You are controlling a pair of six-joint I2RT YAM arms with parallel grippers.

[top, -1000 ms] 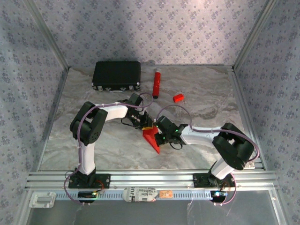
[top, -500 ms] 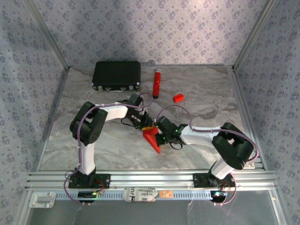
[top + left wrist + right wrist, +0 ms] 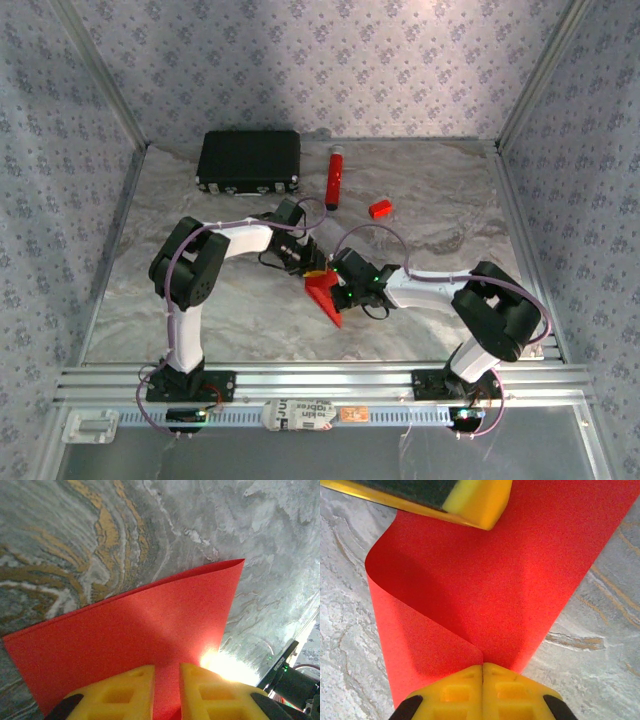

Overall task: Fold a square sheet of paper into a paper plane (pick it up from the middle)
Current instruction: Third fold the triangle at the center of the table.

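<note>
Both arms meet mid-desk [image 3: 230,300] on the square sheet of paper [image 3: 322,295]. It is off the surface at the grip end and tapers to a point toward the near edge in the top view, so its long axis runs roughly far-to-near, tilted slightly right. The left fingers [image 3: 307,262] are at the far end of the sheet. In the left wrist view the left fingers [image 3: 145,690] stand a narrow slit apart with red paper in the slit, so they are not clamped on the sheet, and the rest of the sheet [image 3: 140,630] spreads away ahead of them over the marbled desk. The right fingers [image 3: 338,288] come in from the right side. In the right wrist view the right fingers [image 3: 470,685] are pressed fully together, pinching the sheet where a curled-over flap meets the flat layer [image 3: 520,570]. The curl is rounded, not creased flat yet. A left finger [image 3: 470,500] shows at the opposite edge in that view, so the two grippers face each other across the paper, close together. Judgement: a fold is under way, not a finished dart. The coming move depends on the flap's loose bend lying left of and ahead of the right pinch. Both arms are equally near, only the right already holding the sheet. The black case [image 3: 250,160], red tube [image 3: 333,178] and small red block [image 3: 379,208] sit well apart, further back.
</note>
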